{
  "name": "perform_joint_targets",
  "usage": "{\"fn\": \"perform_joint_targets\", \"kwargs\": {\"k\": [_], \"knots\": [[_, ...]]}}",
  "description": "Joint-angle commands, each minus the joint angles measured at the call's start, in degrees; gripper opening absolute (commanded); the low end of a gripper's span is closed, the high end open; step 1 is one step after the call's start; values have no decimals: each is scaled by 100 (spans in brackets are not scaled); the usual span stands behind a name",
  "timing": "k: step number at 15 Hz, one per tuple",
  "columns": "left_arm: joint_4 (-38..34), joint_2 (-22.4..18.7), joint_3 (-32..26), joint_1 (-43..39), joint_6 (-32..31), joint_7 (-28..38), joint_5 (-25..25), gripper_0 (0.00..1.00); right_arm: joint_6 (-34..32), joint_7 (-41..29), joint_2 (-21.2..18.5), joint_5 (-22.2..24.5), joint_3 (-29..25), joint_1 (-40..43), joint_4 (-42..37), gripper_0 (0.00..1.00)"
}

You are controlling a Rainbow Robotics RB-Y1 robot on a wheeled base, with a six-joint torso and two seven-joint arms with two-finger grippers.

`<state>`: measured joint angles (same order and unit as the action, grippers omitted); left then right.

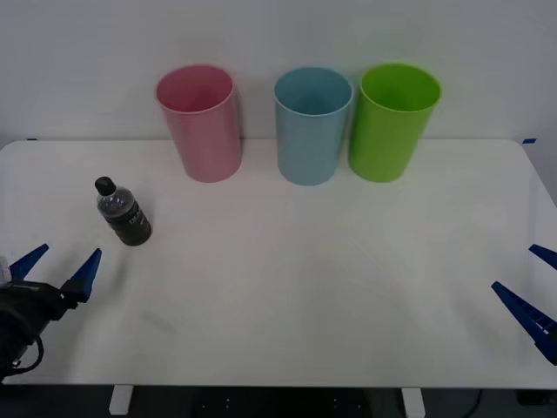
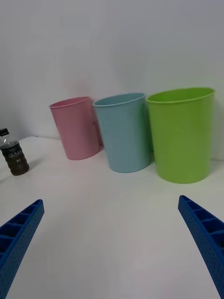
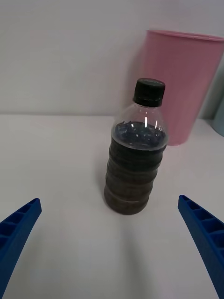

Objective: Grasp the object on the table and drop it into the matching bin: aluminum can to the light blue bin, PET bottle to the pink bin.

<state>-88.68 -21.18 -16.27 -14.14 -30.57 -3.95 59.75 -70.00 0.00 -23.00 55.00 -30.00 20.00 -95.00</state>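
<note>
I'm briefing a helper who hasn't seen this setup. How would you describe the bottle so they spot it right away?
Start at the white table with three tall bins along its far edge. In front of the pink bin, toward the robot's left, stands the PET bottle, just ahead of the open left end effector. It is far shorter than the bins, clear with dark contents and a black cap.
</note>
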Motion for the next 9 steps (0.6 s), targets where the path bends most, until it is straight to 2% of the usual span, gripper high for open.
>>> {"fn": "perform_joint_targets", "kwargs": {"k": [1,9], "knots": [[308,0,72,359,-1,17,125,100,0,0,0,0,0,0,0,100],[1072,0,327,1229,8,-9,353,100,0,0,0,0,0,0,0,100]]}}
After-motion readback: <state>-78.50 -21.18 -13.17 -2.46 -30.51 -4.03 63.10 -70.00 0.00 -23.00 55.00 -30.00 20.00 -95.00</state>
